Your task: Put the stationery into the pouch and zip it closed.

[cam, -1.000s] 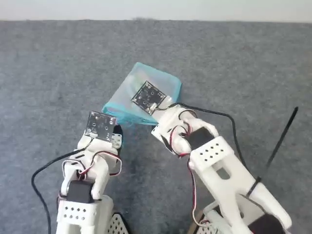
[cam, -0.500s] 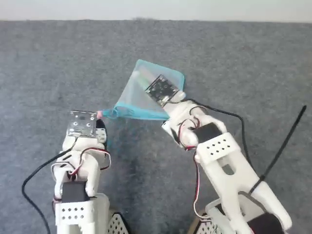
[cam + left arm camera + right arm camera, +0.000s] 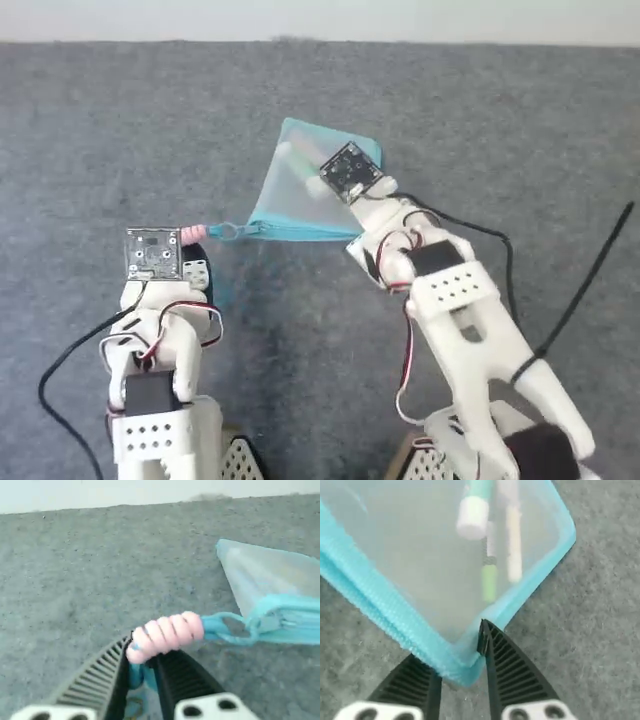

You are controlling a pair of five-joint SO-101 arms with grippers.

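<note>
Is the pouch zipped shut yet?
Looks shut: the slider sits at the end corner of the pouch, the teeth lie joined, and the left hand holds the pink pull tag.

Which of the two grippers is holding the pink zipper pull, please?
The left gripper: its fingers pinch the pink zipper pull, whereas the right gripper clamps a corner of the pouch at the zip's other end.

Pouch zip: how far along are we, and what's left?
Done: the stationery lies inside the pouch. In hand: the left gripper is shut on the pink zipper pull, the right gripper pinches the pouch's corner. Left: the zip edge looks closed, though its end is hard to judge; confirm, then release.
</note>
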